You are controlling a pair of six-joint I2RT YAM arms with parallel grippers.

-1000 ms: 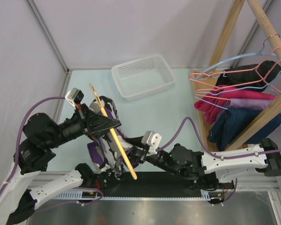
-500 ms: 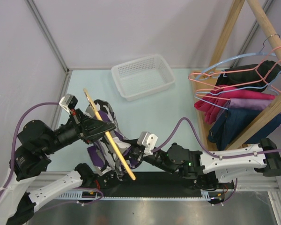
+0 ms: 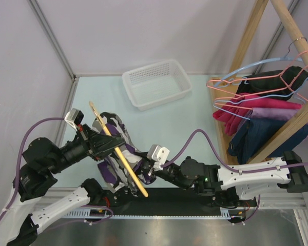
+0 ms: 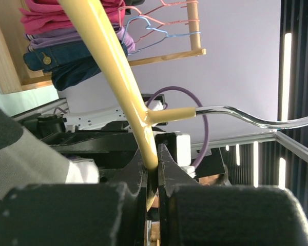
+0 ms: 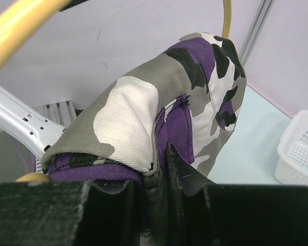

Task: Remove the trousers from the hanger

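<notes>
The yellow hanger (image 3: 118,151) slants above the table's near left, and the camouflage trousers (image 3: 114,154) hang draped over it. My left gripper (image 3: 112,143) is shut on the hanger's bar near the middle; in the left wrist view the hanger (image 4: 124,92) runs up from between my jaws, its grey hook (image 4: 256,119) pointing right. My right gripper (image 3: 145,171) is shut on a fold of the trousers at their near right edge; the right wrist view shows the trousers (image 5: 159,102) bunched between my fingers (image 5: 177,166), with the hanger (image 5: 20,23) at the upper left.
A white basket (image 3: 156,83) stands at the back of the table. A wooden rack (image 3: 292,120) at the right carries pink and blue wire hangers (image 3: 256,84) with pink, purple and navy garments. Grey walls close in the left and back.
My left gripper has carried the hanger leftward and slightly down. My right gripper has stayed almost in place and closed on the trousers' fold.
</notes>
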